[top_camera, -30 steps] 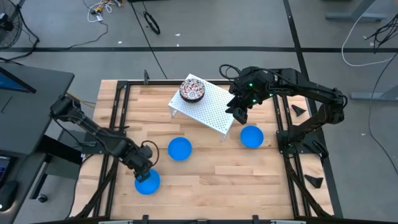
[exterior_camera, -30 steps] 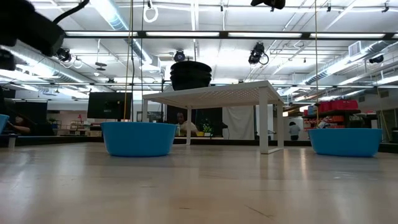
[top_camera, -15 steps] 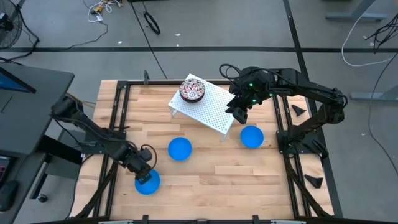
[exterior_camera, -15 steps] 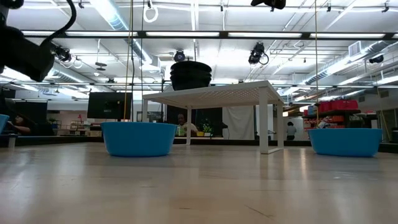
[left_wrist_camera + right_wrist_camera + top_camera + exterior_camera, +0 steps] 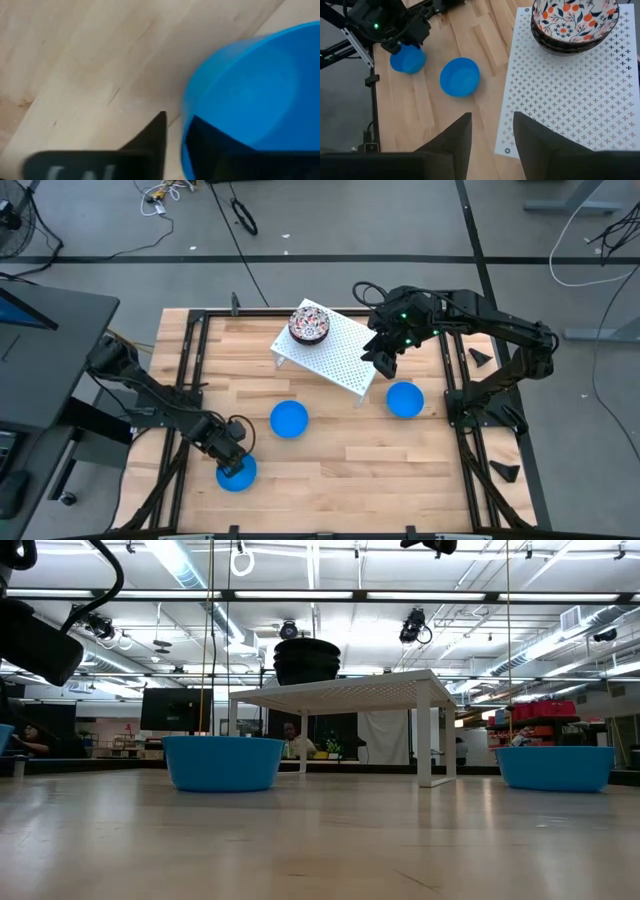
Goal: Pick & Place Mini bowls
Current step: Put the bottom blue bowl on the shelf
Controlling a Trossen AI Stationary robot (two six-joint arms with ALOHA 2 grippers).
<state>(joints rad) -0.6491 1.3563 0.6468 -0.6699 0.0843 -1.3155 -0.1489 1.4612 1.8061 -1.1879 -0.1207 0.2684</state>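
I saw my left gripper [image 5: 234, 465] straddling the plain bright-blue round plastic bowl's [image 5: 237, 473] rim, fingers [image 5: 150, 142] parted. My right gripper [image 5: 384, 360] hovered past the white perforated rack's [image 5: 335, 350] edge, fingers [image 5: 451, 142] partly open and holding nothing.

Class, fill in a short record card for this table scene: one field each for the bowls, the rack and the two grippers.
blue bowls: three on the table; near-left, middle, right
patterned bowls: stacked on the rack
rack: white, perforated, standing on the table
left gripper: fingers straddling the near-left bowl's rim, one inside, one outside
right gripper: open, above the rack's edge
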